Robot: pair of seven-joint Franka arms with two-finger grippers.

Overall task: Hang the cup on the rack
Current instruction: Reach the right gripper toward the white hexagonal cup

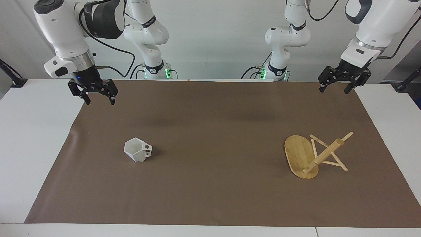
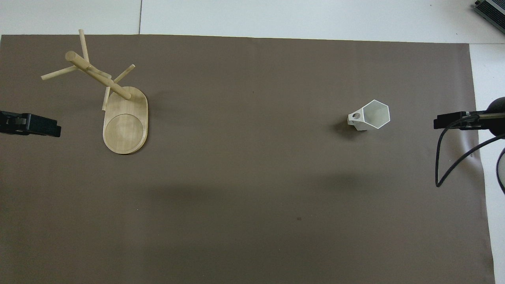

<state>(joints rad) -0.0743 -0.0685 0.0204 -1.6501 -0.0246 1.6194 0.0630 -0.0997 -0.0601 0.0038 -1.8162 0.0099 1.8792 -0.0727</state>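
The white faceted cup (image 1: 138,150) stands upright on the brown mat toward the right arm's end, its pierced tab handle pointing toward the left arm's end; it also shows in the overhead view (image 2: 373,116). The bamboo rack (image 1: 312,157) stands on its oval base toward the left arm's end, with the post at the end of the base farther from the robots (image 2: 108,92). My right gripper (image 1: 100,101) is open and empty, up in the air over the mat's edge (image 2: 453,120), well apart from the cup. My left gripper (image 1: 333,90) is open and empty and waits over the mat's side edge.
The brown mat (image 1: 210,197) covers most of the white table (image 1: 29,148). A black cable (image 2: 446,161) hangs from the right arm over the mat's edge. A dark device corner (image 2: 491,10) shows at the table's edge farthest from the robots.
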